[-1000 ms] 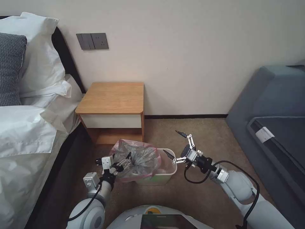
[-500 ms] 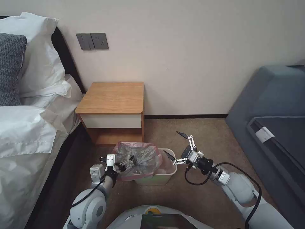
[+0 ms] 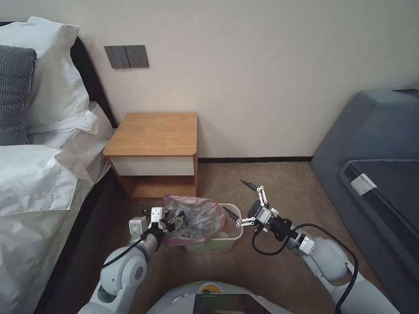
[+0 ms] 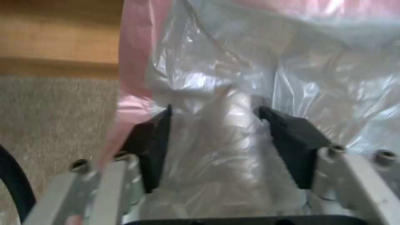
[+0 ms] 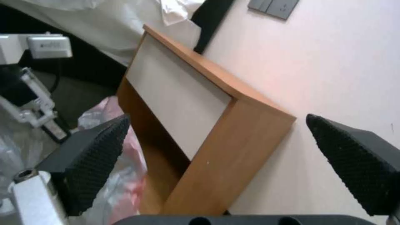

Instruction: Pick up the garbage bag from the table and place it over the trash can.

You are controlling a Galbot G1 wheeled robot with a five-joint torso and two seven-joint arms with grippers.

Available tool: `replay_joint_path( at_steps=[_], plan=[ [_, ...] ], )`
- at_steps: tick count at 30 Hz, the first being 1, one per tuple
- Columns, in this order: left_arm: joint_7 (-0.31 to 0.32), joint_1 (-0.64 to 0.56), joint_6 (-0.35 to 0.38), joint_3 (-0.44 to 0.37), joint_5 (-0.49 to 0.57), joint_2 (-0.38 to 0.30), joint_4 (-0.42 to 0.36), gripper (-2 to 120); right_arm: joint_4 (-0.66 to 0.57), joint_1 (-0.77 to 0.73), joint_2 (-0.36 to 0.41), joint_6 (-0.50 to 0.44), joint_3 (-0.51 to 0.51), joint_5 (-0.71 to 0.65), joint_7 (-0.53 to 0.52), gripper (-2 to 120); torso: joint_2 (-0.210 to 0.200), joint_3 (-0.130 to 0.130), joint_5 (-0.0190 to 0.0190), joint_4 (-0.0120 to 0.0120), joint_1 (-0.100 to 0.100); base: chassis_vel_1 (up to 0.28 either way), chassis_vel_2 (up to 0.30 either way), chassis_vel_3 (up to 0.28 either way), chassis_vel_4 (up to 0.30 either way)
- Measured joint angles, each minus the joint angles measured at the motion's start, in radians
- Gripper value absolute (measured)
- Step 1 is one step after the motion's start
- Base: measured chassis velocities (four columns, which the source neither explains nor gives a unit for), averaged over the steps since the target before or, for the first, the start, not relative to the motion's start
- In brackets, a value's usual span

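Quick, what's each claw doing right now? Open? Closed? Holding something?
Left claw: partly open around a loose fold of the garbage bag at the trash can.
Right claw: open, holding nothing, beside the trash can.

Head view: left gripper (image 3: 175,223) partly open around the garbage bag (image 3: 194,219), draped over the trash can's (image 3: 214,245) left side; right gripper (image 3: 238,199) spread wide, beside the rim; nightstand (image 3: 153,135) behind.

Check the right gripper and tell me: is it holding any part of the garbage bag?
No. The right gripper is spread wide open beside the trash can, with nothing between its fingers, while the garbage bag sits at the left gripper.
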State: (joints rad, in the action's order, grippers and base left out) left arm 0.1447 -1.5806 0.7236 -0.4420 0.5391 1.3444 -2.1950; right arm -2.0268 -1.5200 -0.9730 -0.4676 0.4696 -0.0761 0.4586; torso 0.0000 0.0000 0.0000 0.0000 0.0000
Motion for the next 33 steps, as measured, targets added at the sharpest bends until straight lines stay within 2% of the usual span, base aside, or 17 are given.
replay_joint_path(
  at_steps=[2, 6, 7, 12, 16, 19, 20, 21, 22, 23, 25, 26, 27, 29, 30, 31, 33],
  plan=[
    [-0.003, 0.000, 0.004, -0.003, -0.004, 0.002, 0.002, 52, 0.000, 0.002, 0.002, 0.000, -0.001, 0.000, 0.000, 100, 0.000, 0.000, 0.0000, 0.0001, 0.000, 0.000, 0.000, 0.000, 0.000],
    [-0.039, -0.003, 0.011, -0.011, -0.060, 0.006, 0.024, 30, -0.006, 0.002, 0.008, -0.006, -0.001, -0.004, 0.001, 100, 0.000, 0.000, 0.0000, 0.0000, 0.000, 0.000, 0.000, 0.000, 0.000],
    [-0.039, -0.003, 0.011, -0.011, -0.060, 0.006, 0.024, 30, -0.006, 0.002, 0.008, -0.006, -0.001, -0.004, 0.001, 100, 0.000, 0.000, 0.0000, 0.0000, 0.000, 0.000, 0.000, 0.000, 0.000],
    [-0.048, -0.011, 0.011, -0.010, -0.101, 0.011, 0.032, 11, -0.007, 0.006, 0.008, -0.007, -0.002, -0.006, 0.001, 100, 0.000, 0.000, 0.0000, 0.0000, 0.000, 0.000, 0.000, 0.000, 0.000],
    [-0.036, -0.024, 0.010, -0.005, -0.121, 0.017, 0.024, 9, -0.007, 0.009, 0.007, -0.007, -0.005, -0.006, 0.001, 100, 0.000, 0.000, 0.0000, -0.0001, 0.000, 0.000, 0.000, 0.000, 0.000],
    [0.024, -0.044, -0.032, -0.002, -0.134, 0.027, 0.007, 9, -0.014, 0.017, 0.006, -0.006, -0.012, -0.009, -0.014, 100, 0.000, 0.000, -0.0001, -0.0001, 0.000, 0.000, 0.000, 0.000, 0.000],
    [0.024, -0.044, -0.032, -0.002, -0.134, 0.027, 0.007, 9, -0.014, 0.017, 0.006, -0.006, -0.012, -0.009, -0.014, 100, 0.000, 0.000, -0.0001, -0.0001, 0.000, 0.000, 0.000, 0.000, 0.000],
    [0.042, -0.051, -0.054, -0.003, -0.136, 0.028, 0.000, 9, -0.022, 0.018, 0.005, -0.002, -0.018, -0.018, -0.028, 100, 0.000, 0.000, 0.0000, 0.0000, 0.000, 0.000, 0.000, 0.000, 0.000],
    [0.066, -0.071, -0.110, -0.003, -0.144, 0.030, -0.022, 9, -0.051, 0.014, 0.005, 0.036, -0.036, -0.061, -0.079, 100, 0.000, 0.000, -0.0001, 0.0003, 0.000, 0.000, 0.000, 0.000, 0.000],
    [0.066, -0.071, -0.110, -0.003, -0.144, 0.030, -0.022, 9, -0.051, 0.014, 0.005, 0.036, -0.036, -0.061, -0.079, 100, 0.000, 0.000, -0.0001, 0.0003, 0.000, 0.000, 0.000, 0.000, 0.000],
    [0.075, -0.095, -0.203, -0.004, -0.138, 0.027, -0.062, 9, -0.123, 0.000, 0.005, 0.131, -0.077, -0.127, -0.207, 100, 0.000, 0.000, 0.0001, 0.0004, 0.000, 0.000, 0.000, 0.000, 0.000],
    [0.074, -0.098, -0.227, -0.005, -0.130, 0.025, -0.074, 9, -0.154, -0.007, 0.005, 0.170, -0.089, -0.140, -0.256, 100, 0.000, 0.000, 0.0001, 0.0003, 0.000, 0.000, 0.000, 0.000, 0.000],
    [0.074, -0.098, -0.227, -0.005, -0.130, 0.025, -0.074, 9, -0.154, -0.007, 0.005, 0.170, -0.089, -0.140, -0.256, 100, 0.000, 0.000, 0.0001, 0.0003, 0.000, 0.000, 0.000, 0.000, 0.000],
    [0.056, -0.098, -0.315, -0.009, -0.110, 0.017, -0.106, 9, -0.260, -0.025, 0.003, 0.287, -0.129, -0.211, -0.376, 100, 0.000, 0.000, -0.0003, -0.0002, 0.000, 0.000, 0.000, 0.000, 0.000],
    [0.046, -0.096, -0.348, -0.011, -0.109, 0.014, -0.112, 9, -0.291, -0.027, 0.003, 0.319, -0.145, -0.251, -0.399, 100, 0.000, 0.000, -0.0003, -0.0005, 0.000, 0.000, 0.000, 0.000, 0.000],
    [0.030, -0.091, -0.395, -0.018, -0.114, 0.009, -0.126, 9, -0.344, -0.017, 0.006, 0.383, -0.165, -0.349, -0.418, 100, 0.000, 0.000, -0.0003, -0.0006, 0.000, 0.000, 0.000, 0.000, 0.000],
    [0.025, -0.091, -0.408, -0.021, -0.116, 0.006, -0.135, 9, -0.362, -0.003, 0.009, 0.415, -0.174, -0.401, -0.418, 100, 0.000, 0.000, -0.0004, -0.0007, 0.000, 0.000, 0.000, 0.000, 0.000]
  ],
)
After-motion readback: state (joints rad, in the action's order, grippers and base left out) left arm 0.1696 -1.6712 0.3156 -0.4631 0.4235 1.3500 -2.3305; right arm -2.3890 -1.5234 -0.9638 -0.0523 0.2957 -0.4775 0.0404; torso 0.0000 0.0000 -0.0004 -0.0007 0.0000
